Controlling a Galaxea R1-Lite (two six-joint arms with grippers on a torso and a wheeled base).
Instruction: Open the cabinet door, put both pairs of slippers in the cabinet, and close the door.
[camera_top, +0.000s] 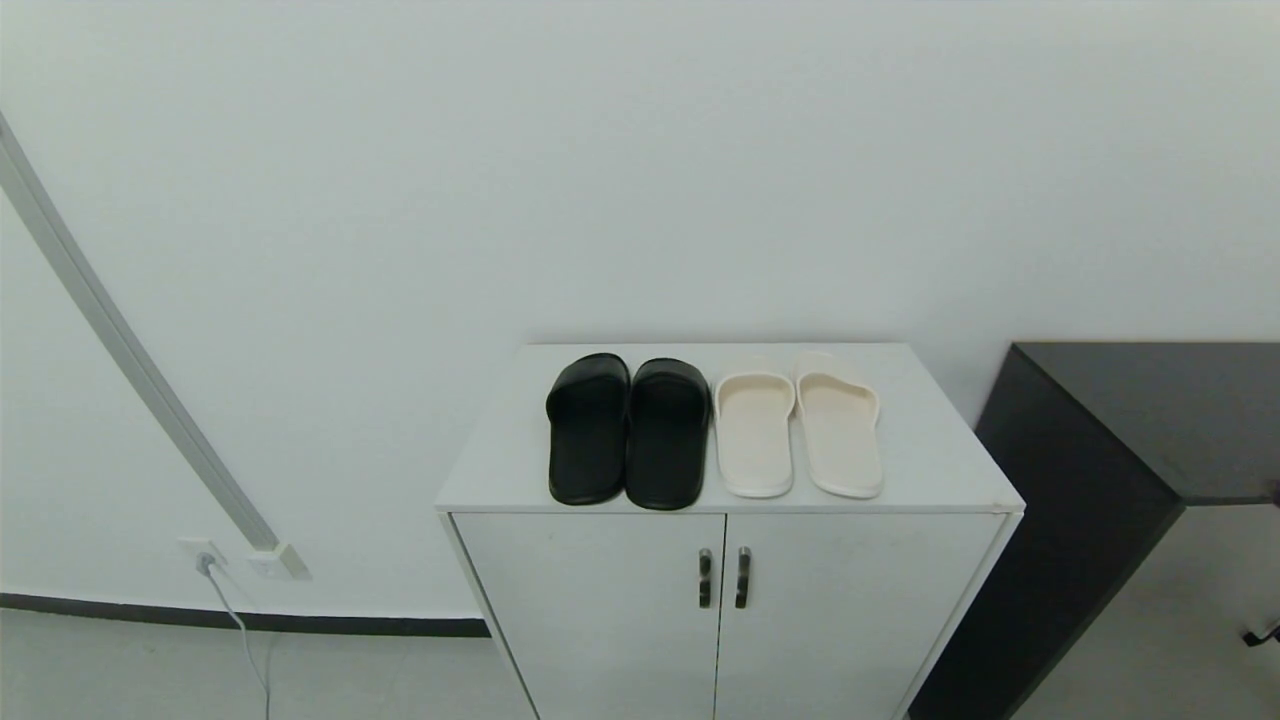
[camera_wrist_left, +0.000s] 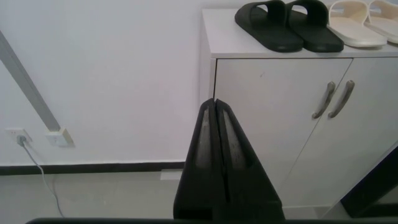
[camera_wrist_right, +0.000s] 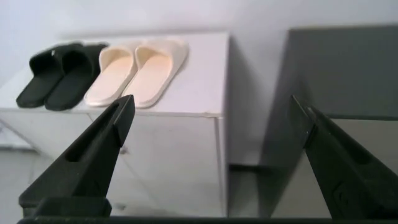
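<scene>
- Head view: white cabinet (camera_top: 500, 455) stands against the wall with its doors shut. A dark table (camera_top: 1140, 420) is close on its right. Black slippers (camera_top: 588, 430) and cream slippers (camera_top: 755, 435) sit side by side on top, toes to the wall, heels at the front edge.
- Left wrist view: left gripper (camera_wrist_left: 215, 102) is just above the level of the cabinet top, aimed at its left corner, fingers pressed together.
- Right wrist view: right gripper (camera_wrist_right: 212, 102) faces the cabinet top, fingers spread wide.

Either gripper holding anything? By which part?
Nothing is held. Left gripper is shut and empty, right gripper open and empty; black slippers and cream slippers lie untouched on the cabinet.
</scene>
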